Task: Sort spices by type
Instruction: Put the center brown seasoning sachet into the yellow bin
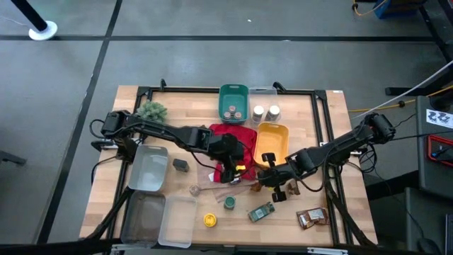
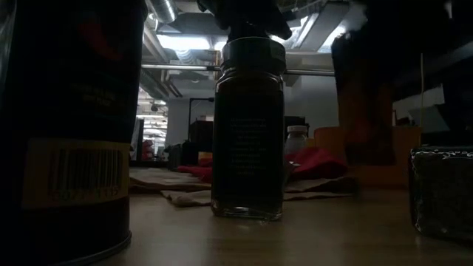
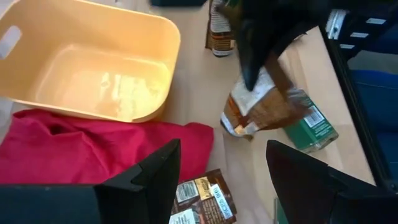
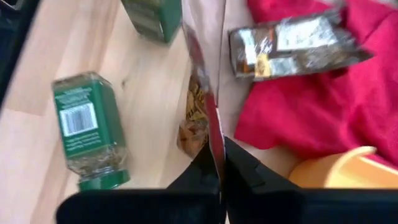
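The right gripper (image 4: 219,163) is clamped on a brown packet's (image 4: 198,106) edge, seemingly lifted; left gripper (image 3: 217,165) part open.

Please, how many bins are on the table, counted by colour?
Teal bin: 1
Yellow bin: 1
Clear bins: 4
Total: 6

The middle of the table (image 1: 325,127) is crowded: the left claw (image 1: 230,172) and right claw (image 1: 272,178) meet just in front of the red cloth (image 1: 230,134) and yellow bin (image 1: 272,142), with a brown packet (image 4: 199,118) pinched in the right one. Jars (one green jar (image 1: 260,211) lies on its side) dot the front edge, leaving narrow gaps; the bare wood at the far right corner stands open
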Robot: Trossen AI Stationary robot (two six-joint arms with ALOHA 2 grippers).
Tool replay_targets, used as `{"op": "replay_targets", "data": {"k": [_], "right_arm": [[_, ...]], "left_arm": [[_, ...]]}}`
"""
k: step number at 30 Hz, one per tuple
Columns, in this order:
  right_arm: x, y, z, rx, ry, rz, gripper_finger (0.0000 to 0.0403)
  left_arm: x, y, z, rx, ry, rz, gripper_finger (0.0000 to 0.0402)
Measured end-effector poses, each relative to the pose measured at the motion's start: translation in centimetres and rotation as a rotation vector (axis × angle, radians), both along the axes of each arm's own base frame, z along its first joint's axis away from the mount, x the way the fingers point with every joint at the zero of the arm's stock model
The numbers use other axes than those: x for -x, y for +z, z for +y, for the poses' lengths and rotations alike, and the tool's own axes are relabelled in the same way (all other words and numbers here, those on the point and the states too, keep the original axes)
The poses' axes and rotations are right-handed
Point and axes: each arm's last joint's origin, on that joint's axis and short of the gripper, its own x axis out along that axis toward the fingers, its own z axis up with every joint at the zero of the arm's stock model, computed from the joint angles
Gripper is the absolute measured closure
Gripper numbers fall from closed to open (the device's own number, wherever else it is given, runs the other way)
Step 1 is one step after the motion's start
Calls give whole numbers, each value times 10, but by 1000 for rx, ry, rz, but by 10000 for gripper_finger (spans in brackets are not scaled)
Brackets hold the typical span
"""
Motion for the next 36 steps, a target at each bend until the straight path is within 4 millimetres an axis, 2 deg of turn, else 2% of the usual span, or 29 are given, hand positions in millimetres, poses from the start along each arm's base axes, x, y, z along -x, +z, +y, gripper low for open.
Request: {"op": "replay_targets", "data": {"k": [5, 10, 16, 21, 29, 36], "right_arm": [[5, 36, -5, 88, -21, -10, 399], [19, 66, -15, 199, -81, -14, 400], [34, 77, -42, 316, -207, 20, 401], [34, 73, -74, 371, -333, 70, 400], [32, 34, -124, 366, -410, 191, 400], [29, 11, -155, 291, -423, 169, 400]], "left_arm": [[-1, 0, 6, -17, 19, -2, 180], [-1, 0, 9, -50, -2, -9, 180], [-1, 0, 8, -50, -3, -8, 180], [-1, 0, 9, -68, -19, -10, 180], [-1, 0, 9, -89, -38, -13, 180], [-1, 0, 9, -88, -36, -12, 180]]}}
